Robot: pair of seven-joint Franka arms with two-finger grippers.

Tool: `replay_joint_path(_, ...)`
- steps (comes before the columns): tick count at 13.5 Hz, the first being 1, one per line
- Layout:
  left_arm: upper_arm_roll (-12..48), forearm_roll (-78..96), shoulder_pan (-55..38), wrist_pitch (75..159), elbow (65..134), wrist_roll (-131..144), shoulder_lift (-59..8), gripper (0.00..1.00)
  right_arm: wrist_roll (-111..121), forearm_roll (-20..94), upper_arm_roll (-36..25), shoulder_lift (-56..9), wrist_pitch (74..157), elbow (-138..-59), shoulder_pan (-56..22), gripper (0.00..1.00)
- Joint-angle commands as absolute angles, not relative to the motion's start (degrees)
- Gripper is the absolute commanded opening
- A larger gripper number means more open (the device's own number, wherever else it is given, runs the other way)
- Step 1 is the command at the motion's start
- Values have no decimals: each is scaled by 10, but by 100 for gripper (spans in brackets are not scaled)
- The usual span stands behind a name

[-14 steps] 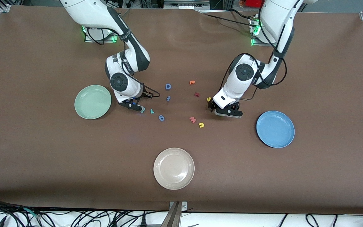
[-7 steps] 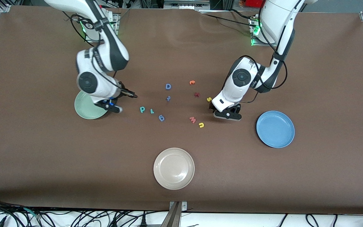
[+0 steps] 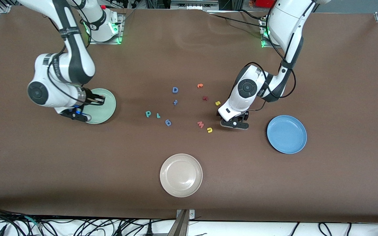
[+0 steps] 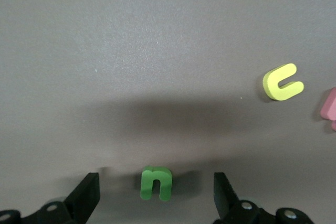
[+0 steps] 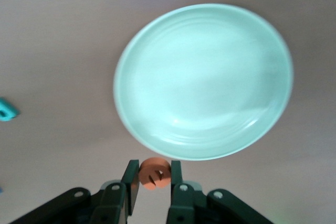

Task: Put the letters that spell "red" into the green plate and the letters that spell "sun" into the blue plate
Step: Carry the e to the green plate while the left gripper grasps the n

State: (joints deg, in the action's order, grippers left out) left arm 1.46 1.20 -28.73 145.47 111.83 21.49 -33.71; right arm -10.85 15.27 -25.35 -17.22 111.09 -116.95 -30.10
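Observation:
My right gripper is shut on the orange "e" and hangs at the rim of the empty green plate, seen in the front view as green plate with right gripper. My left gripper is open, low over the table, with the dark green "n" lying between its fingers, untouched. In the front view the left gripper hides that letter. The yellow "u", yellow "s", teal "p" shape and thin teal "r" lie on the table. The blue plate is empty.
A beige plate sits nearest the front camera. A pink "w", blue "6", blue "D", orange "t", a dark red letter and a small blue letter are scattered mid-table.
My right arm swung away from the teal letters to the green plate, carrying the orange "e". My left gripper barely moved from beside the yellow "s" and stayed open.

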Motion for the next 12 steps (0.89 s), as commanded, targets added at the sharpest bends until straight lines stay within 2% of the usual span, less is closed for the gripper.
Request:
replay_joint_path(1,12,-4,-288,1443,1102,228,-347,91,-67,151,-275,-196,1114,-1184,-305,19)
replay_joint_path(3,12,-4,-288,1443,1102,240,-346,77,-56,151,-279,-215,1121,-1192,-304,19)
replay_joint_path(5,12,-4,-288,1443,1102,243,-346,50,-55,151,-279,-229,1130,-1199,-303,19)
replay_joint_path(9,12,-5,-289,1444,1102,261,-346,29,-41,153,-283,-261,1132,-1204,-296,20)
replay_joint_path(12,12,-4,-289,1443,1107,267,-340,20,-41,153,-283,-273,1141,-1208,-293,21)
